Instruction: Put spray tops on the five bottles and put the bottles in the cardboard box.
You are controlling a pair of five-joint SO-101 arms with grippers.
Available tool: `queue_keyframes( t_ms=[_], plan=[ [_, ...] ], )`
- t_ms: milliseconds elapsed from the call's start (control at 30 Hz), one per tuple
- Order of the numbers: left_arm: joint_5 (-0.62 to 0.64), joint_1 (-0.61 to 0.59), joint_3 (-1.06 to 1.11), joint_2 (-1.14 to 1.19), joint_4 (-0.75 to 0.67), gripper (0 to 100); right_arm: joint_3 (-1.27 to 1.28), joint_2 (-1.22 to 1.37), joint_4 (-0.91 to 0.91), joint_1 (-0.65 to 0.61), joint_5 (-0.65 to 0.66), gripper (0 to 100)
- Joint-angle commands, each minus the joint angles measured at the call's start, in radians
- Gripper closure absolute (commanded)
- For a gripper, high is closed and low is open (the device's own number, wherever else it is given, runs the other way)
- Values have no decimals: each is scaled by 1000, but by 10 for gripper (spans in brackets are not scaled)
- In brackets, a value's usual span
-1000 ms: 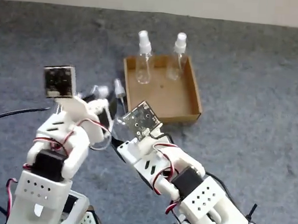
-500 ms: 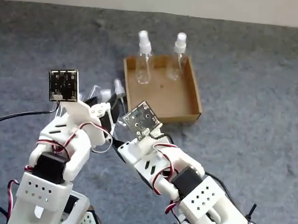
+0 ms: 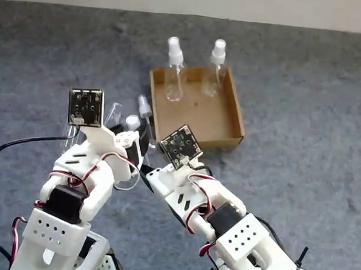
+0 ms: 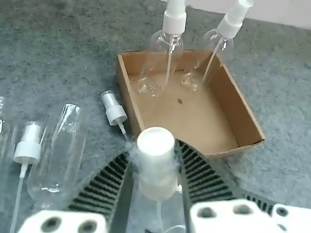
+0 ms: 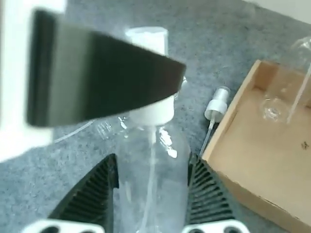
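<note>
From the left wrist, the left hand (image 4: 154, 154) has its two ribbed fingers closed in on a white spray top (image 4: 156, 167), one finger pressing each side of it. The top faces up toward the camera, with its thin tube running straight down beneath it. Beyond it on the grey tabletop (image 4: 58, 53) sits the cardboard box (image 4: 127, 92), and two capped bottles stand upright against its far wall, one (image 4: 165, 53) beside the other (image 4: 214, 56). Just outside the box's near corner lies a loose spray top (image 4: 113, 109). Farther out an uncapped bottle (image 4: 58, 145) lies on its side, and another spray top (image 4: 26, 145) lies next to it.

From the right wrist, the right hand (image 5: 152, 165) is partly closed around a clear bottle (image 5: 154, 194), a finger against each flank of the body. The bottle's long axis runs about upright, neck uppermost, and the white top sits on that neck. One dark finger of the left hand crosses in front of the top.

From the high view, both arms lean in from the near edge and meet just beside the box's near left corner. The left arm comes at the top from above, wrist bent down. The right arm reaches low and forward, holding the bottle's body underneath. The held bottle is outside the box, near the loose top.
</note>
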Motion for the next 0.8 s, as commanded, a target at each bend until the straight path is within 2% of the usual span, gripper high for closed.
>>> queue_keyframes(
  t_ms=[0, 133, 333, 567, 767],
  plan=[
    [-91, 16, 22, 5, 6, 996, -21, -36, -39, 30, -18, 995],
    [-94, 15, 19, 5, 2, 986, -21, -36, -39, 28, -17, 995],
    [-94, 7, 18, 5, 6, 852, -21, -36, -39, 76, -17, 995],
    [-94, -1, 1, -71, 21, 842, -21, -36, -41, 119, -15, 995],
    [-106, -84, 5, -278, 87, 842, -122, -28, -41, 243, -15, 995]
  ],
)
